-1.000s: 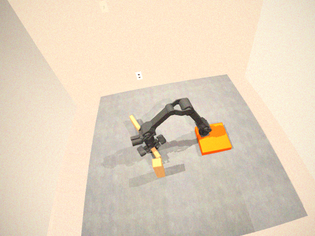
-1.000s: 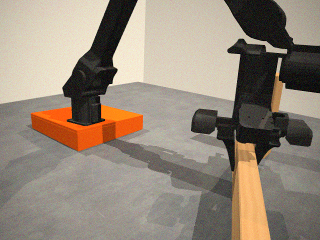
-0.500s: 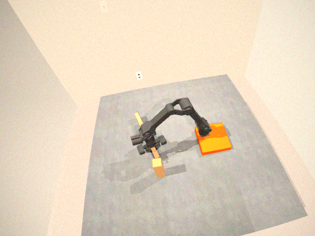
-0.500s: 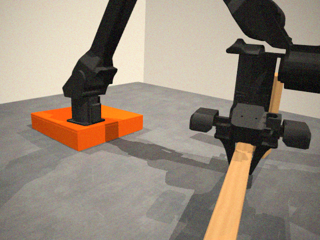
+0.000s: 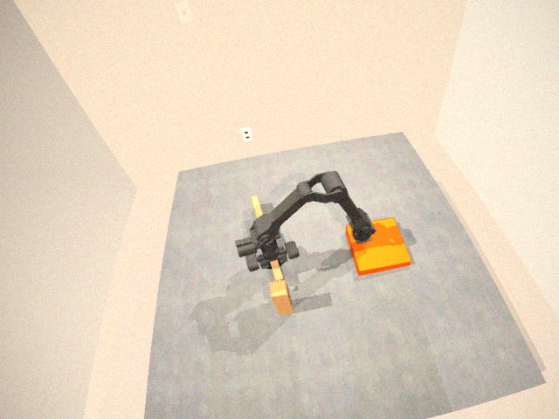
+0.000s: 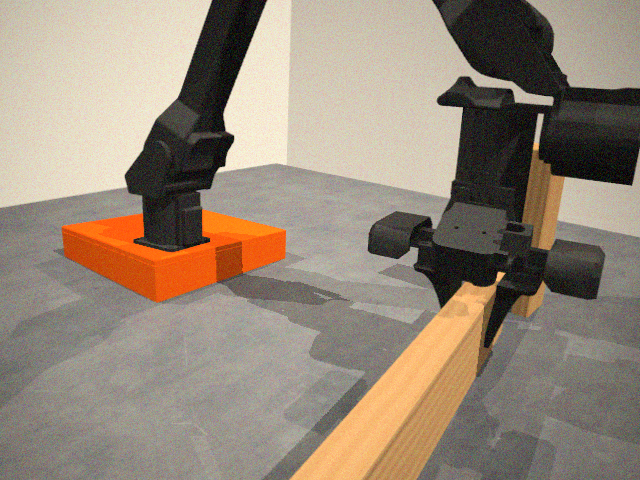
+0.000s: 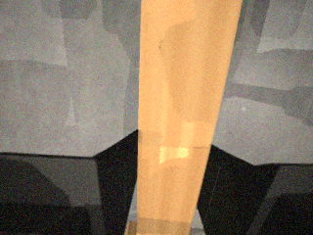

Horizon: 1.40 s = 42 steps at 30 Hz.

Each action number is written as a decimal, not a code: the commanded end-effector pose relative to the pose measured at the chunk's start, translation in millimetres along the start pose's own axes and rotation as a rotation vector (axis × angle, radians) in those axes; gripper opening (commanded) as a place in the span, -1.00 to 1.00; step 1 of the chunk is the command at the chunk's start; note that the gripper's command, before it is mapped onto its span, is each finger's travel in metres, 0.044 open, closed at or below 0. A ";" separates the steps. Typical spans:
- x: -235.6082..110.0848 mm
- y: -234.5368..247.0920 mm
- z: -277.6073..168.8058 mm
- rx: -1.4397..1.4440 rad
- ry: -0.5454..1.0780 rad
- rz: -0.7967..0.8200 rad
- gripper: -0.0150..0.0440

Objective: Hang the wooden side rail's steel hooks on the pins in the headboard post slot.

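The wooden side rail (image 6: 413, 382) is clamped across its width by the gripper (image 6: 473, 315), jaws part-closed on it close to the headboard post (image 6: 542, 217), so its hooked end can be steered toward the post's slot.

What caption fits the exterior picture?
Gripper clamps the wooden rail near the headboard post, beside the arm's orange base.

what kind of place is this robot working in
Probably a bare indoor test room: plain pale walls with a wall outlet, a grey floor, and an arm on an orange base gripping a wooden rail.
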<state>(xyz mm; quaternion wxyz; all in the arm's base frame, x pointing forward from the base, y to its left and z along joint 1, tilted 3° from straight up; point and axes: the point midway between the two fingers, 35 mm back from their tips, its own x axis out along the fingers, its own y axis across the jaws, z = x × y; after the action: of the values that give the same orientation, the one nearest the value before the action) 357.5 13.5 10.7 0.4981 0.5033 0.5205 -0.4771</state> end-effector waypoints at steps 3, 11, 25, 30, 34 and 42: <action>-0.1 -10.3 -0.4 0.069 0.000 -0.007 -0.49; -0.1 -17.7 -1.6 0.139 -0.001 -0.008 -0.49; 0.0 -12.2 -1.0 0.142 -0.001 -0.005 -0.49; -0.8 -12.2 -1.0 0.161 -0.001 -0.007 -0.49; -1.4 -12.2 -1.0 0.161 -0.001 -0.007 -0.49; -2.8 -12.2 -1.0 0.161 -0.001 -0.007 -0.49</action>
<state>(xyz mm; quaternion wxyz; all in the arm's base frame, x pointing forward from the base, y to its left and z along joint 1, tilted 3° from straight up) 344.5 14.1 11.5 0.4582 0.5364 0.4855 -0.5164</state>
